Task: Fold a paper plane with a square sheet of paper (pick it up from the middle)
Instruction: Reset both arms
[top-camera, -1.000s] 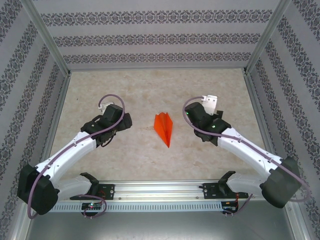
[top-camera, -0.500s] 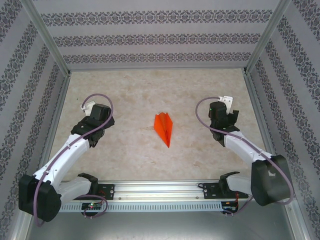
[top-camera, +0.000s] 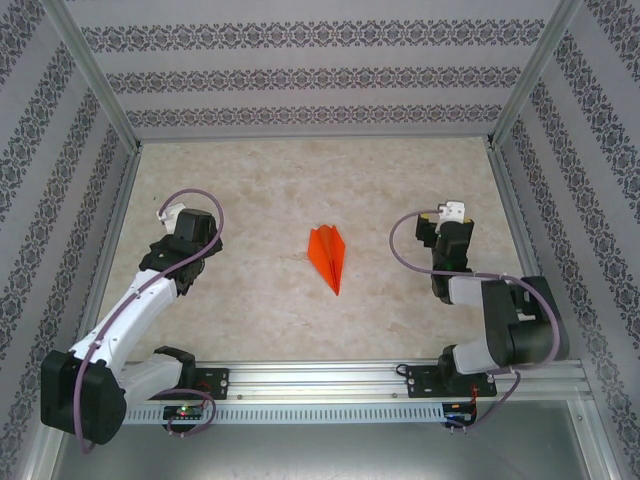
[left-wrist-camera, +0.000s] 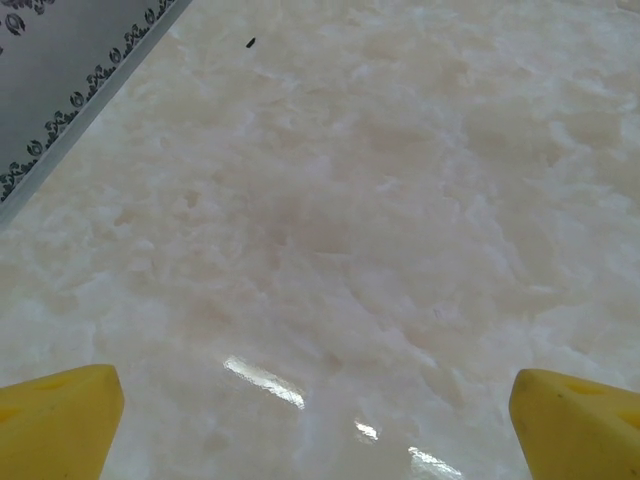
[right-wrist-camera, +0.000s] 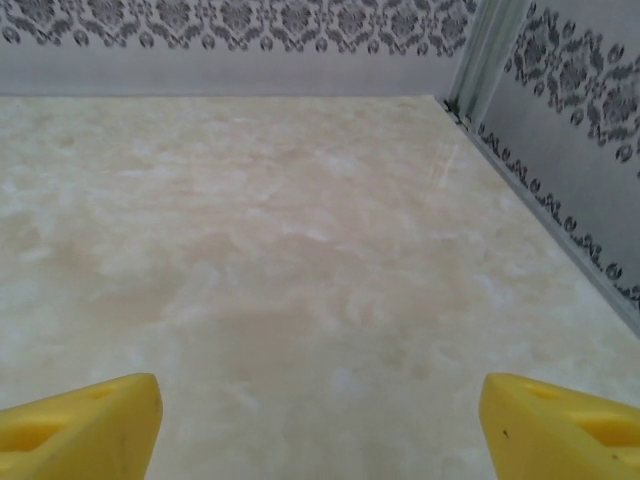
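Note:
The square sheet of paper lies folded into the paper plane (top-camera: 331, 257), a narrow bright orange dart flat on the middle of the table with its tip toward the near edge. My left gripper (top-camera: 188, 228) is well to its left, open, its yellow fingertips (left-wrist-camera: 60, 420) wide apart over bare table. My right gripper (top-camera: 451, 232) is about as far to the plane's right, also open, with nothing between its yellow fingertips (right-wrist-camera: 80, 425). Neither gripper touches the plane.
The marble-look table (top-camera: 300, 180) is enclosed by patterned walls (top-camera: 300, 75) with metal posts at the corners. The left wall (left-wrist-camera: 70, 80) runs close by my left gripper and the right wall (right-wrist-camera: 560, 130) close by my right. A metal rail (top-camera: 330, 385) carries both arm bases.
Both arms have drawn back outward from the plane, the left toward the left wall, the right folding back toward its base. The right jaws widened a little. The plane has not moved.

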